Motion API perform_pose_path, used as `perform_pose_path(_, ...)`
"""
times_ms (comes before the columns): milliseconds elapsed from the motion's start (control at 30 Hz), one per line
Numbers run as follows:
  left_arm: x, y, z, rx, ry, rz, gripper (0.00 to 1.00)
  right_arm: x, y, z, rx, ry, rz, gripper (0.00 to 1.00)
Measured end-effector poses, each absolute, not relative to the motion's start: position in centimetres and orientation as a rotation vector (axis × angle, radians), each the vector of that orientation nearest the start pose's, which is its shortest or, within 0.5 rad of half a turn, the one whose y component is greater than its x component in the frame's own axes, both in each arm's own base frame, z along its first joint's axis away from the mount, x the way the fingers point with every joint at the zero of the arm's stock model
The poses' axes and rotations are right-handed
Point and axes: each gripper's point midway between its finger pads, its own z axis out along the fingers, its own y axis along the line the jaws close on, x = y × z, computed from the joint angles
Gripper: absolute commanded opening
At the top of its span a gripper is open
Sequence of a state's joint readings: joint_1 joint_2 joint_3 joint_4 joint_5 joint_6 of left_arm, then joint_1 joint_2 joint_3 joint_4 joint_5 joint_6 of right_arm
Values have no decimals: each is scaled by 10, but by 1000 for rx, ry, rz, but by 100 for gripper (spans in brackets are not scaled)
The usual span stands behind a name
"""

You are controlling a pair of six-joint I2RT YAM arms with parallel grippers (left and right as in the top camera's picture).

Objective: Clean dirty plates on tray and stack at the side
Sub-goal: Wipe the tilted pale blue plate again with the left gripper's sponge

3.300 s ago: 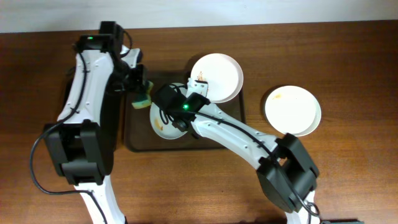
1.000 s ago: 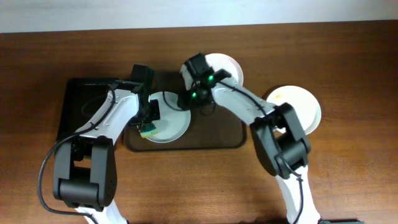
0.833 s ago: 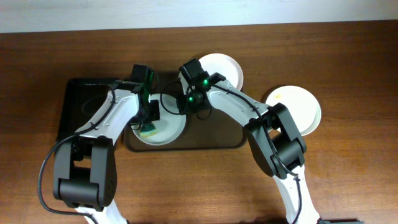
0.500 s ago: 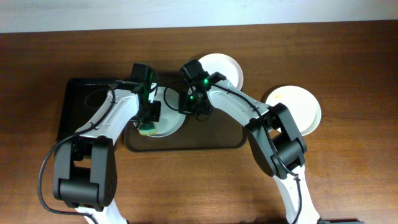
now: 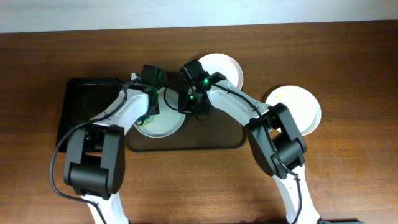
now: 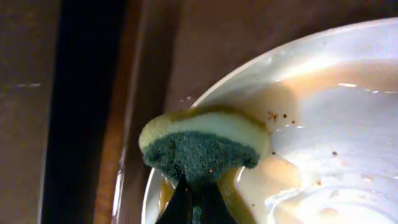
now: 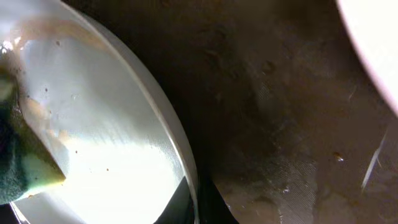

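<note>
A pale plate [image 5: 163, 122] lies at the left end of the dark-brown tray [image 5: 205, 138]. My left gripper [image 5: 148, 111] is shut on a yellow-and-green sponge [image 6: 202, 146] and presses it on the plate's left inner rim [image 6: 323, 124], where brown smears and specks show. My right gripper [image 5: 185, 106] is shut on the plate's right rim [image 7: 183, 168], one finger on each side. The sponge shows at the left edge of the right wrist view [image 7: 18, 165]. A white plate [image 5: 221, 73] sits at the tray's back right. Another white plate [image 5: 292, 111], with an orange streak, lies on the table to the right.
A smaller black tray [image 5: 84, 109] lies just left of the brown tray, under my left arm. The brown tray's bare floor [image 7: 280, 124] is right of the gripped plate. The second white plate's edge [image 7: 379, 43] shows at top right in the right wrist view.
The plate has shifted a little left and back on the tray. My left gripper has moved the sponge from the plate's front-left toward its back-left. My right gripper has stayed on the rim.
</note>
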State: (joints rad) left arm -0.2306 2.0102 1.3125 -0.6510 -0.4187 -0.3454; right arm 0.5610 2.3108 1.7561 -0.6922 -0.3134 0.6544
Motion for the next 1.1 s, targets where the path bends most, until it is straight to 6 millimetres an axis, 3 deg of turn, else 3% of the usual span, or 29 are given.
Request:
perform_pose_path(133, 420, -27, 17, -257, 2690, 552, 1, 406, 318, 5, 62, 2983, 666, 4)
perform_pose_path(367, 470, -37, 28, -181, 2494, 486, 1, 409, 316, 5, 105, 2982, 661, 4)
perform_pose_path(700, 503, -40, 52, -113, 2343, 467, 1, 410, 315, 5, 107, 2980, 657, 4)
perform_pose_path(800, 495, -40, 44, -60, 2397, 482, 1, 410, 315, 5, 105, 2979, 657, 4)
perform_pose_path(900, 473, -39, 30, 9, 2529, 499, 1, 409, 314, 5, 95, 2980, 653, 4)
perform_pose_path(1100, 433, -31, 27, 82, 2739, 507, 1, 408, 313, 5, 41, 2981, 648, 4)
